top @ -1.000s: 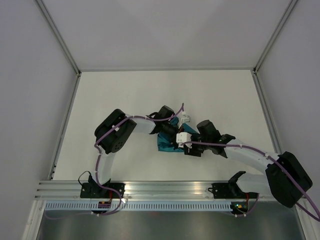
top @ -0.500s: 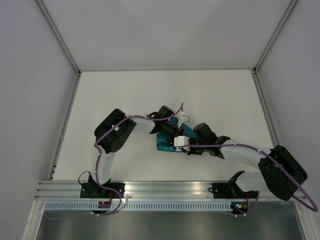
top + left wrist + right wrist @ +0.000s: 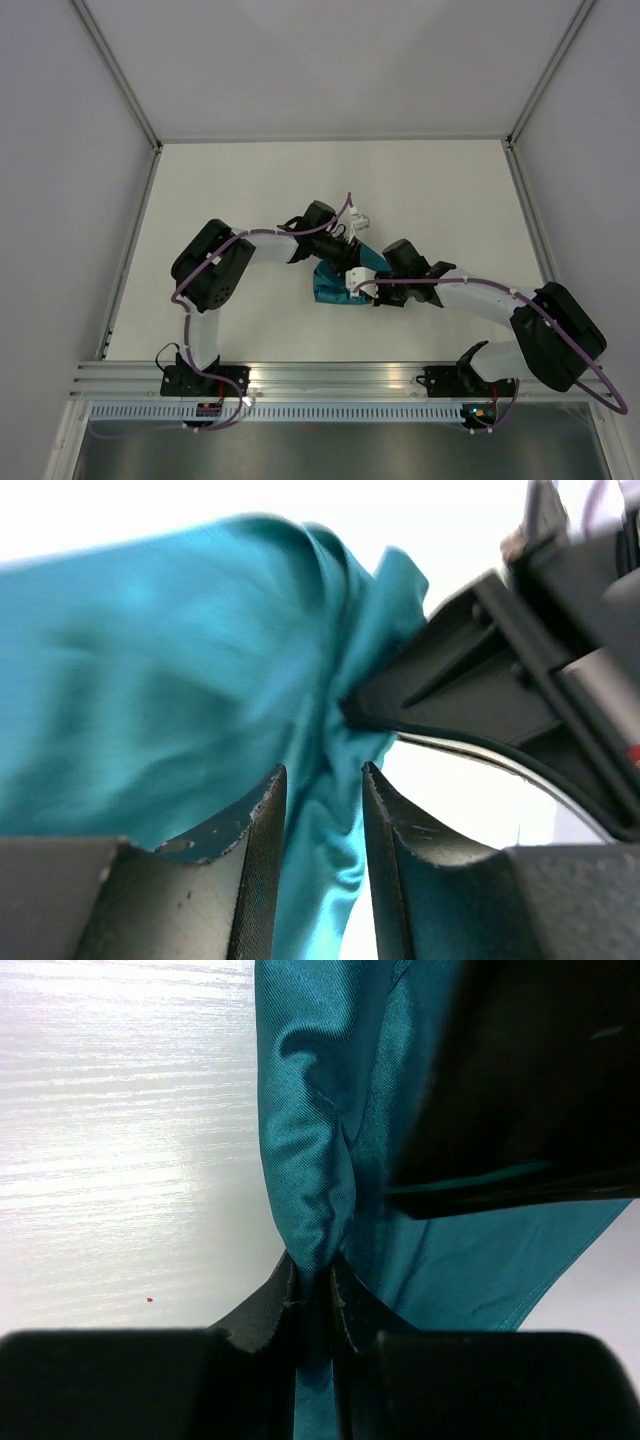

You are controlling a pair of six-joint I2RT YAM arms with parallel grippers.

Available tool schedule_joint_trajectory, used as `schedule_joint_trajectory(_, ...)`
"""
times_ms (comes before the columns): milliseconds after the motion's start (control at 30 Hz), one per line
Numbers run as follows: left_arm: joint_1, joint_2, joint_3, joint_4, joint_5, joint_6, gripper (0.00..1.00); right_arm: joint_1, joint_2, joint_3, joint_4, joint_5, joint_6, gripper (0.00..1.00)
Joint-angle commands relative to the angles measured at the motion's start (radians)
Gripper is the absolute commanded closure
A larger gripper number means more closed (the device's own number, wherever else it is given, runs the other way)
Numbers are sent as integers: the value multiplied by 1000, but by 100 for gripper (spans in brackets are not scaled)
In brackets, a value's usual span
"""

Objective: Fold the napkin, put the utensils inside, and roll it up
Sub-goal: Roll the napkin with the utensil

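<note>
**Left wrist view.** We record the left gripper [image 3: 318,818] with its two fingers [image 3: 262,855] standing apart. A loose fold of the napkin [image 3: 150,680] hangs down through the gap between them. We cannot tell whether the cloth presses on either pad. The napkin is dark teal, bunched and creased, and it fills the left and centre of this view. At the napkin's right side the right gripper [image 3: 358,706] comes in, its dark tips drawn together on a gathered pleat of the cloth.

**Right wrist view.** The right gripper's fingers [image 3: 268,1312] are pressed almost together and pinch a raised ridge of the napkin between their tips. The ridge runs straight away from the fingers, up the view. Left of the napkin lies the bare white table [image 3: 120,1110]. A dark, blurred part [image 3: 520,1080] overlaps the napkin at the upper right, and we cannot tell which part it is.

**Top external view.** The napkin is a small crumpled bundle on the table, about mid-width and nearer the arms' bases than the far wall. The left arm [image 3: 215,270] reaches the napkin from its far-left side and the right arm [image 3: 500,305] from its right side. Both grippers sit at the napkin, close beside each other. Their finger positions cannot be read from this height.
</note>
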State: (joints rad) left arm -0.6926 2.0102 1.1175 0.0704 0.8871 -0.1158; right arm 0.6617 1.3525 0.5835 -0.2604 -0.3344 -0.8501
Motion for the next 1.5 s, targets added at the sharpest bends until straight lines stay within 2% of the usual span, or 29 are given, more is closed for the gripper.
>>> schedule_joint_trajectory(0, 39, -114, -36, 117, -137, -67, 58, -11, 42, 19, -149, -40, 8, 93)
schedule_joint_trajectory(67, 56, -183, -70, 158, -187, -81, 57, -25, 65, 29, -164, -55, 8, 94)
schedule_joint_trajectory(267, 71, -395, -287, 374, -494, -127, 54, -89, 192, 120, -270, -124, -17, 94)
schedule_joint_trajectory(400, 67, -487, -369, 427, -549, -122, 54, -139, 273, 203, -312, -156, -23, 94)
schedule_joint_trajectory(633, -7, -675, -600, 612, -721, -39, 53, -209, 447, 349, -421, -219, -40, 94)
schedule_joint_trajectory(767, -116, -731, -674, 657, -853, 83, 51, -224, 516, 412, -457, -226, -41, 94)
schedule_joint_trajectory(900, -267, -711, -677, 648, -935, 261, 50, -234, 569, 455, -479, -229, -33, 94)
schedule_joint_trajectory(1000, -329, -651, -651, 638, -964, 349, 50, -237, 605, 486, -499, -232, -30, 95)
schedule_joint_trajectory(1167, -395, -517, -567, 574, -972, 503, 46, -255, 661, 530, -533, -241, -27, 95)
schedule_joint_trajectory(1467, -423, -349, -438, 493, -927, 605, 40, -274, 698, 570, -556, -242, -23, 95)
